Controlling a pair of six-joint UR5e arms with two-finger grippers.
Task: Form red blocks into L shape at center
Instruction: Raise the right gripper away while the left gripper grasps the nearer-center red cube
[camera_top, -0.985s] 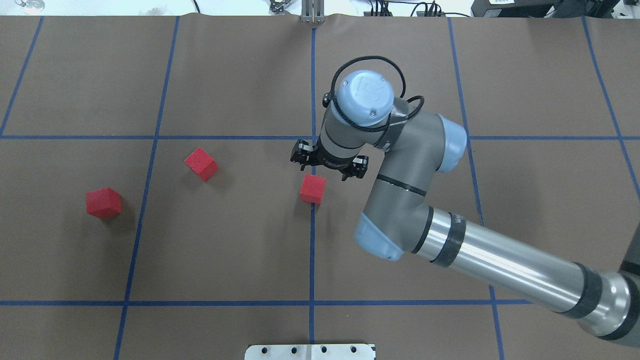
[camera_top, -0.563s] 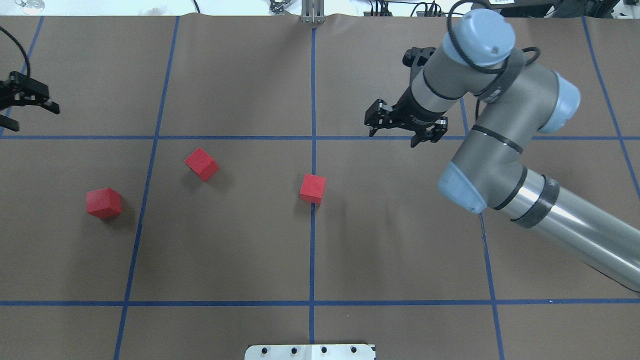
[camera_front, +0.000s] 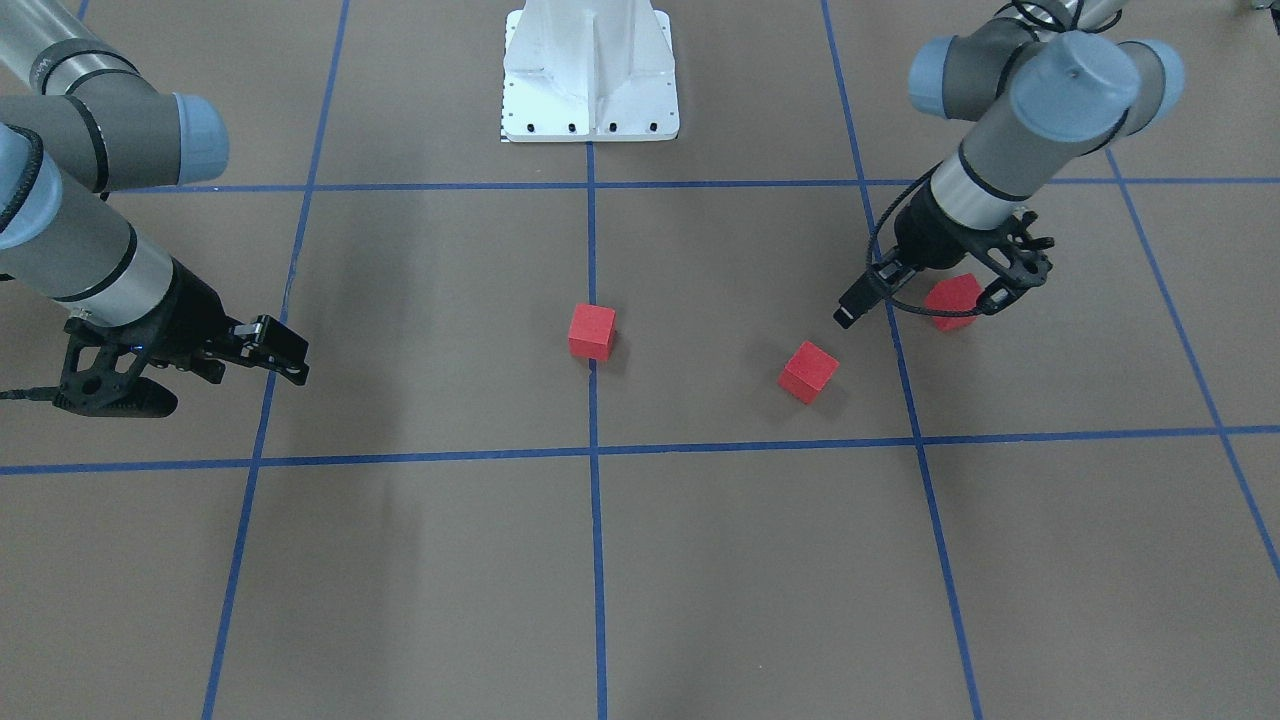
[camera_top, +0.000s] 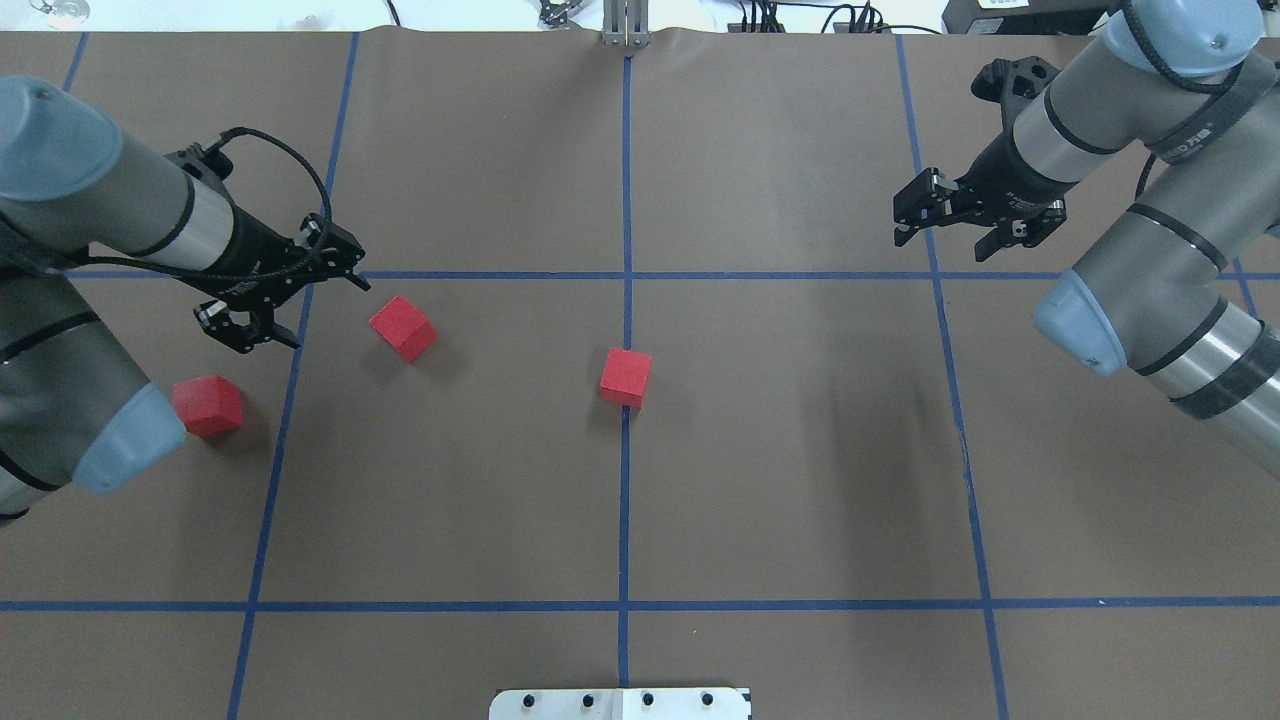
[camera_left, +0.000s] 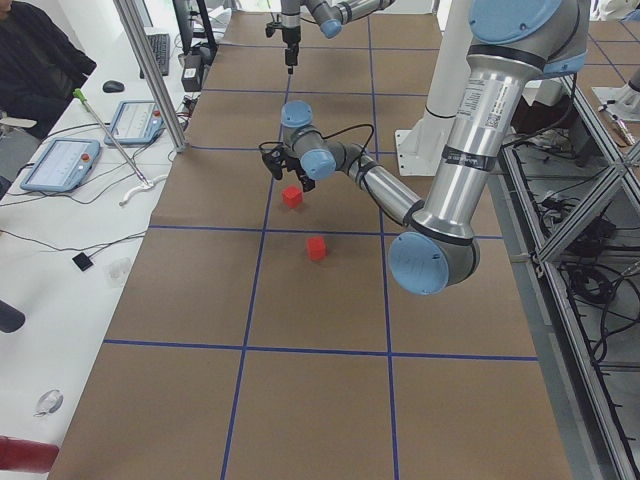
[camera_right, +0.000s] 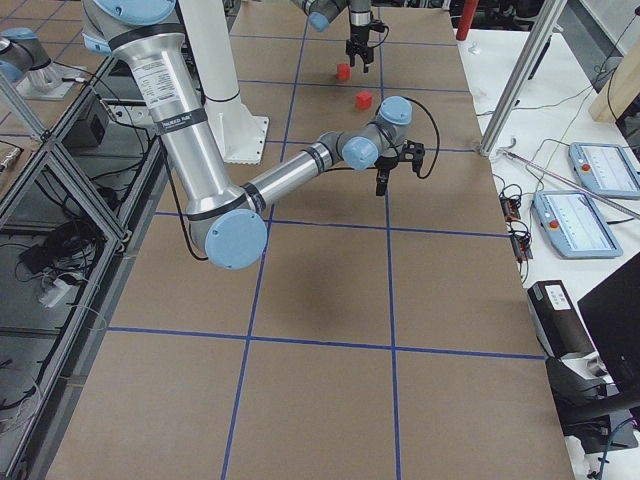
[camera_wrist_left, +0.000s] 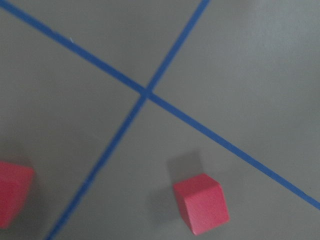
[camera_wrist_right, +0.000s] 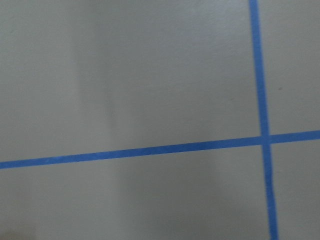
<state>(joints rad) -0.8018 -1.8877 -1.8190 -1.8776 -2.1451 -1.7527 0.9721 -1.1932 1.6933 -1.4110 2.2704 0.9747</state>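
Observation:
Three red blocks lie on the brown surface. One block (camera_top: 626, 377) (camera_front: 592, 331) sits on the centre blue tape line (camera_top: 624, 480). A second block (camera_top: 403, 328) (camera_front: 809, 371) and a third block (camera_top: 207, 405) (camera_front: 952, 300) lie to the left. My left gripper (camera_top: 318, 312) (camera_front: 925, 305) hangs open and empty above the table between these two, touching neither. The left wrist view shows one block (camera_wrist_left: 201, 203) and the edge of another (camera_wrist_left: 12, 192). My right gripper (camera_top: 945, 248) (camera_front: 240, 388) is open and empty at the back right, far from the blocks.
Blue tape lines (camera_top: 300, 275) split the table into large squares. The robot's white base plate (camera_top: 620, 703) (camera_front: 590, 80) sits at the near edge in the overhead view. Operators' tablets (camera_left: 60, 165) lie on a side bench past the table's far edge.
My right arm has pulled back from the centre block to the back right, still open. My left arm has swung in from the left edge to above the two left blocks.

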